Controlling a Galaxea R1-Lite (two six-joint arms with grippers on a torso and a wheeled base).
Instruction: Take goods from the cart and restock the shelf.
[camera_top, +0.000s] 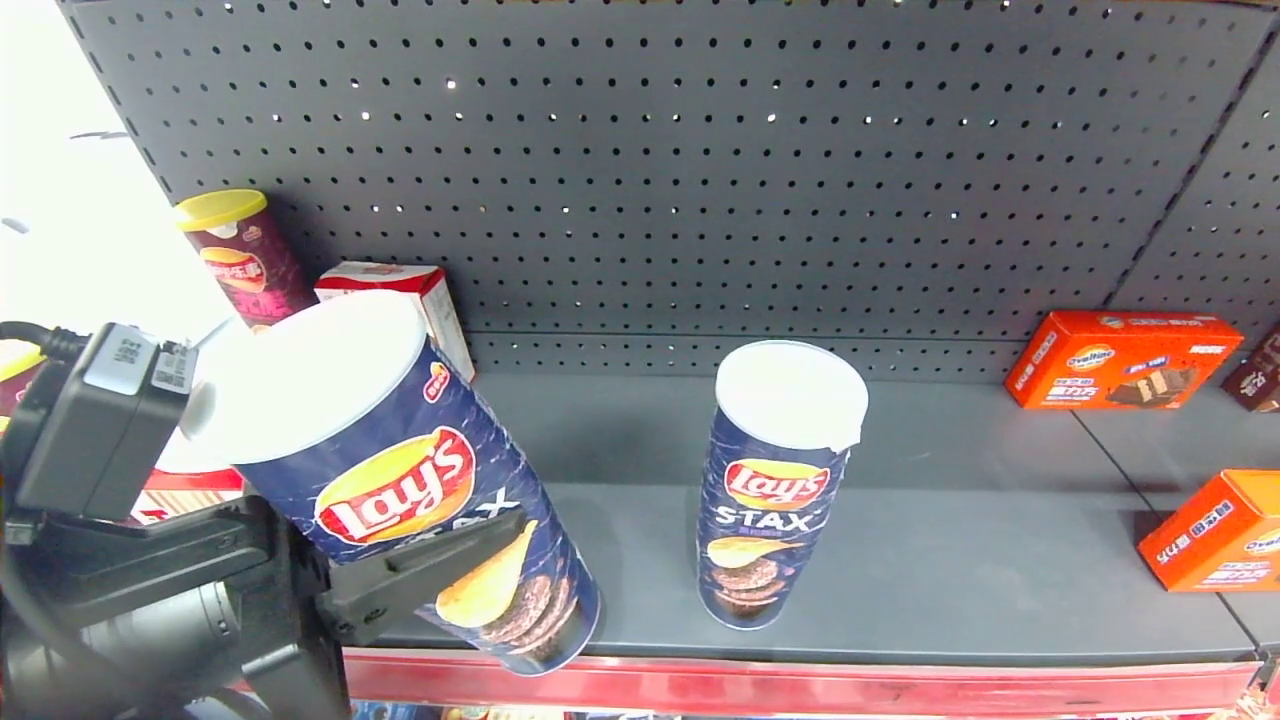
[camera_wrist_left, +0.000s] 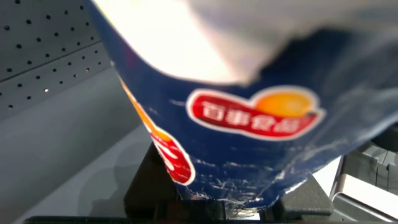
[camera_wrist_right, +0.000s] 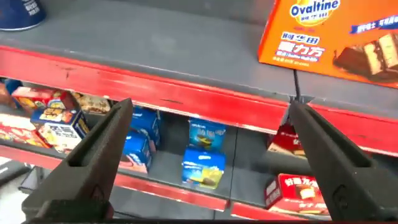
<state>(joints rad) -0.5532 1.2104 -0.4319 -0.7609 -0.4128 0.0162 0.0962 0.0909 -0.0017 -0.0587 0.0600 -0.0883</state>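
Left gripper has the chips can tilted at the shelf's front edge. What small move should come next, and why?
Probably tip the held can upright and ease it onto the bare shelf left of the standing can. The left gripper grips it leaning, base at the red front edge, so releasing now would likely topple it.

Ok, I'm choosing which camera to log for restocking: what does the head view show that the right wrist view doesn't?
Head only: the left gripper clamped on the held can, which is tilted at the shelf front; the standing can; a yellow-lidded can; and the pegboard. Right wrist only: the right gripper, open, and blue boxes on a lower shelf. Both: the red shelf edge and an orange box.
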